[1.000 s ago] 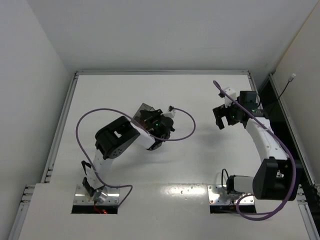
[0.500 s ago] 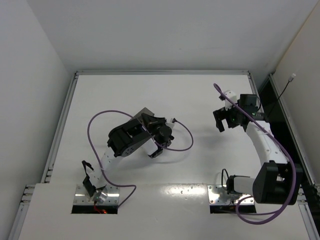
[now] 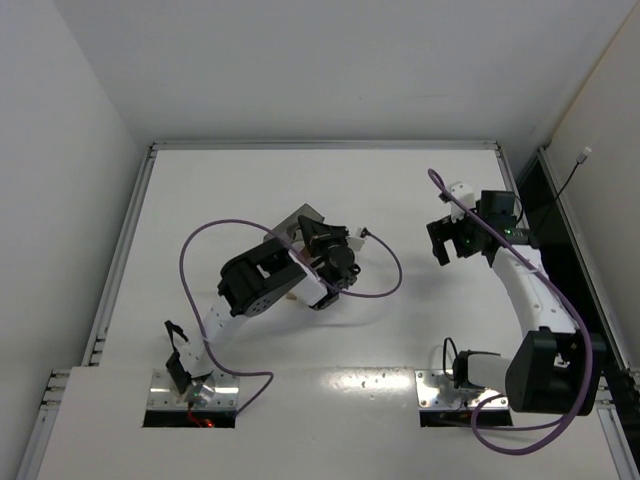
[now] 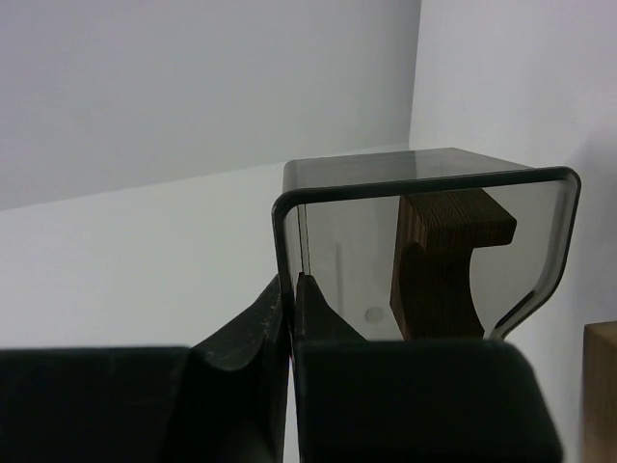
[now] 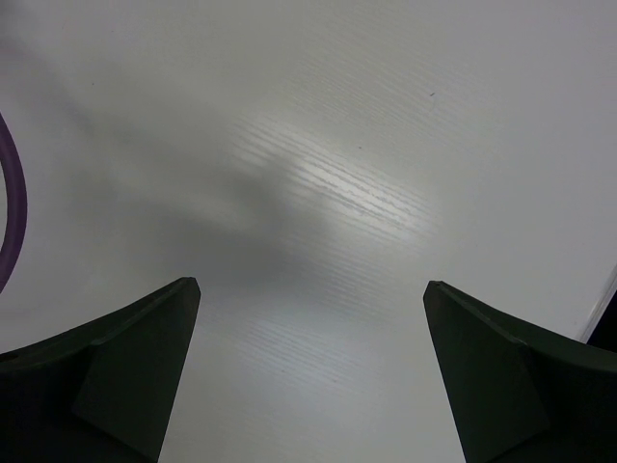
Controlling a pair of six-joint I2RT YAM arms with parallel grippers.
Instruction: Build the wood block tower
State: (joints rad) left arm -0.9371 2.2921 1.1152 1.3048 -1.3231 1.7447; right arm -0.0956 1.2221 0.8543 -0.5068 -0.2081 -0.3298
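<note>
Grip on the grey bin (image 4: 424,183)
The left gripper (image 4: 292,294) pinches its wall, jaws tight, lower centre; the right gripper (image 5: 308,286) gapes wide, empty.

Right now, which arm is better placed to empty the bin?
Left. The left hand is shut on the bin wall, dark block inside; the right hand hangs open, well away.

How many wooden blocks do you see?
2. One dark block inside the grey bin; one tan block outside it, at the left wrist view's right edge. Others may be hidden.
</note>
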